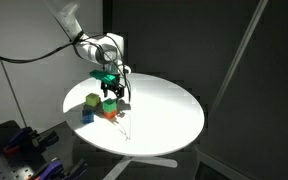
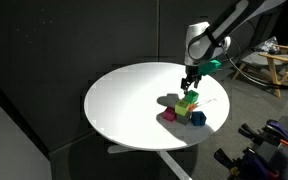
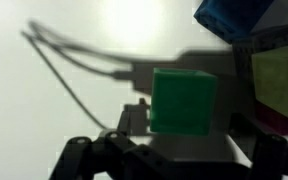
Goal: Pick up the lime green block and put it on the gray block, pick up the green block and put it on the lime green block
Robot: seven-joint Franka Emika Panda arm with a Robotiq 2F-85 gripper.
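The green block [image 3: 184, 100] sits on an orange-red block, in the middle of the wrist view; it shows in both exterior views [image 1: 111, 103] [image 2: 184, 108]. My gripper [image 3: 179, 150] is open and hangs a few centimetres above it [image 1: 118, 88] [image 2: 189, 80], not touching. The lime green block [image 1: 91, 100] [image 2: 188, 98] [image 3: 280, 85] lies close beside it. The bluish-gray block [image 1: 87, 116] [image 2: 197, 117] [image 3: 234, 18] is right by the lime green one. I cannot tell whether they are stacked.
A small orange-red block [image 1: 112, 115] [image 2: 169, 115] lies in the same cluster. The blocks are near the table's rim [image 1: 79, 125]. Thin cable shadows cross the tabletop [image 3: 74, 60]. Dark curtains surround the table, and equipment stands on the floor [image 2: 274, 60].
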